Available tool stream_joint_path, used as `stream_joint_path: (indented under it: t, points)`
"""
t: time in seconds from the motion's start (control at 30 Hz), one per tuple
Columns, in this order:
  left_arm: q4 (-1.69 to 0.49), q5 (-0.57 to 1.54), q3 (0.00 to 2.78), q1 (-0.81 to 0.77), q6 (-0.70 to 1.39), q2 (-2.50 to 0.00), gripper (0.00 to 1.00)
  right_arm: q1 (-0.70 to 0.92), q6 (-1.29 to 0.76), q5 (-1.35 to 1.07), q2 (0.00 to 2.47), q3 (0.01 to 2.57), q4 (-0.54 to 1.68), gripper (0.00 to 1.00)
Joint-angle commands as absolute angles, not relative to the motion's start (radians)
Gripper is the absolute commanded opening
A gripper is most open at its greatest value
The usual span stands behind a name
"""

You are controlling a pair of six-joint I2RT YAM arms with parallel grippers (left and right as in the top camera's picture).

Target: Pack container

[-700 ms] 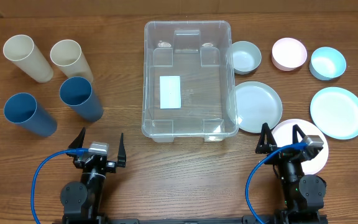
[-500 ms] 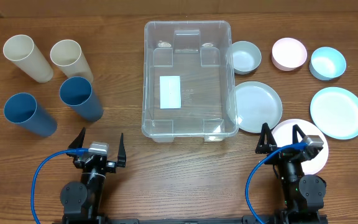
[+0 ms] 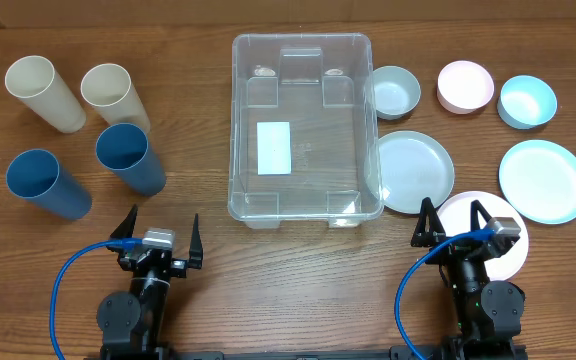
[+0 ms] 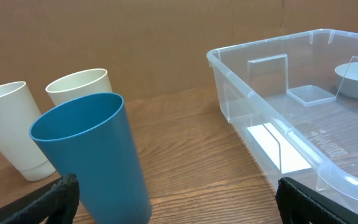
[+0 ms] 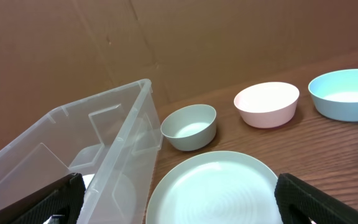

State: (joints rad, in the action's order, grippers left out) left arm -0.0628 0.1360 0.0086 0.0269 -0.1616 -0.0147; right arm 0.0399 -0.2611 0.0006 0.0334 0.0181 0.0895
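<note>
Wooden table (image 3: 298, 275) holds the container (image 3: 303, 38), plain white label (image 3: 274, 148); left pincer (image 3: 163, 218) and right pincer (image 3: 451, 208) gape empty.

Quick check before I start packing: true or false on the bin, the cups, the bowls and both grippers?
1. The container holds no cups or dishes. True.
2. The left gripper and right gripper are open and empty. True.
3. The pink bowl sits inside the container. False: the pink bowl is on the table, right of the container.
4. The blue cup nearest the container lies tipped over. False: that blue cup stands upright.
5. The grey bowl sits close beside the container's right wall. True.
</note>
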Motion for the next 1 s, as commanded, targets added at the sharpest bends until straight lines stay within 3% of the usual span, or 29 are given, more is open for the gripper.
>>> stream_joint_path:
  t: [0.0, 0.63, 0.73, 0.97]
  points:
    - [-0.063, 0.147, 0.005, 0.031, -0.180, -0.005, 1.00, 0.038, -0.258, 0.006, 0.023, 0.008, 0.080, 1.00]
    - [-0.063, 0.147, 0.005, 0.031, -0.180, -0.005, 1.00, 0.038, -0.260, -0.045, 0.024, 0.041, 0.095, 1.00]
    - [-0.063, 0.147, 0.005, 0.031, -0.180, -0.005, 1.00, 0.037, -0.216, -0.041, 0.066, 0.188, 0.167, 1.00]
    - [-0.063, 0.147, 0.005, 0.031, -0.180, -0.005, 1.00, 0.037, -0.208, -0.008, 0.461, 0.728, 0.506, 1.00]
